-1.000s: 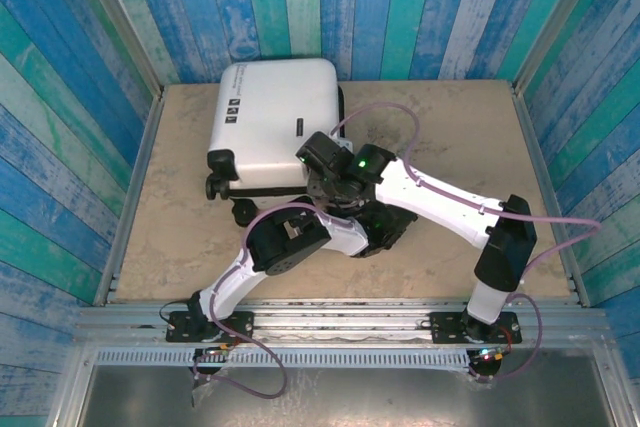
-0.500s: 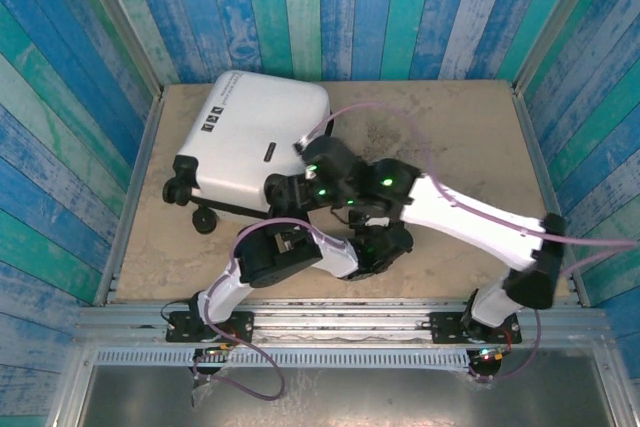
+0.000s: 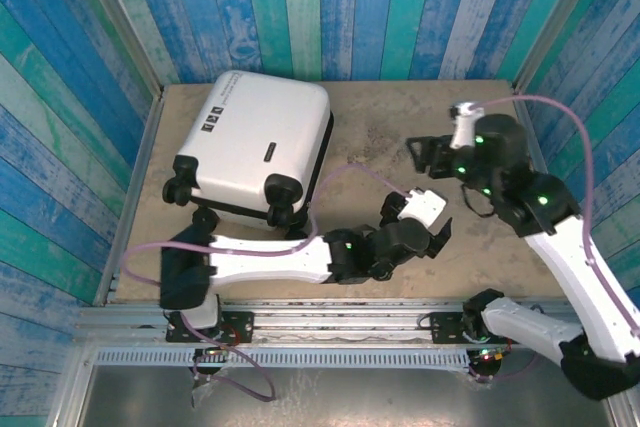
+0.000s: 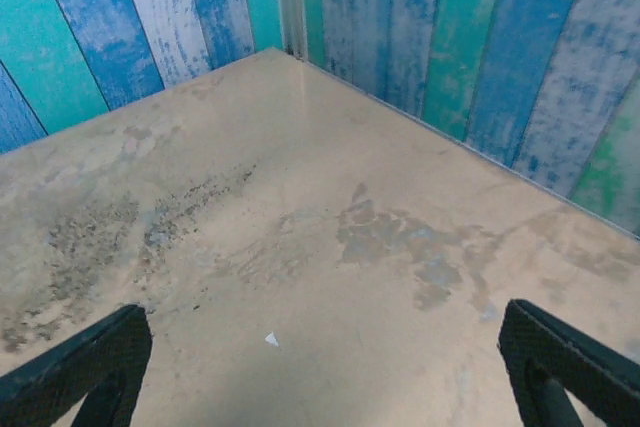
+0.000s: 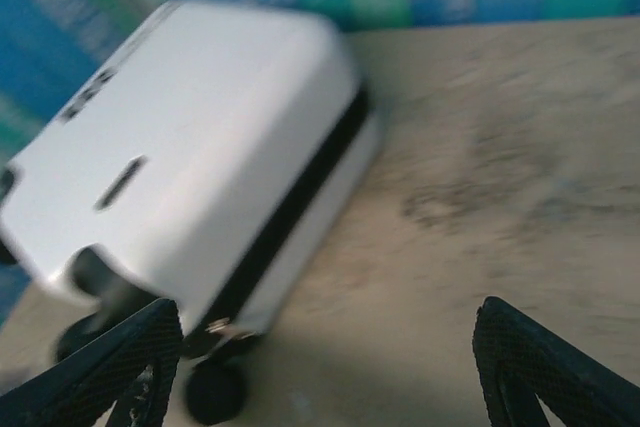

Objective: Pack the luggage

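Top view: luggage (image 3: 255,137) lies closed, flat on its side on the table (image 3: 390,107), upper left of frame, top edge near the plank back wall (image 3: 330,7). White shell faces up. Small black labels (image 3: 212,117) sit twd its left edge, black wheels (image 3: 283,190) along its lower edge.

L arm stretches low across bottom centre. Left gripper (image 3: 415,222) sits right of centre, well apart from the luggage. In the left wrist view its fingers (image 4: 85,367) show at the lower-left & lower-right corners, spread wide w/ bare stained table btwn them, so it has hold of nothing. Two plank walls meet in a corner at the top of that frame.

R arm rises from bottom right. Right gripper (image 3: 428,154) is at upper right of the top view, over bare table, apart from the luggage. Right wrist view is blurred: the fingers (image 5: 120,377) stand wide apart at both lower corners, gap empty, nothing gripped. The luggage takes up the upper left of that frame w/ its black zipper band (image 5: 290,217) running diagonally, and a wheel shows at lower left, just right of the left-hand finger.
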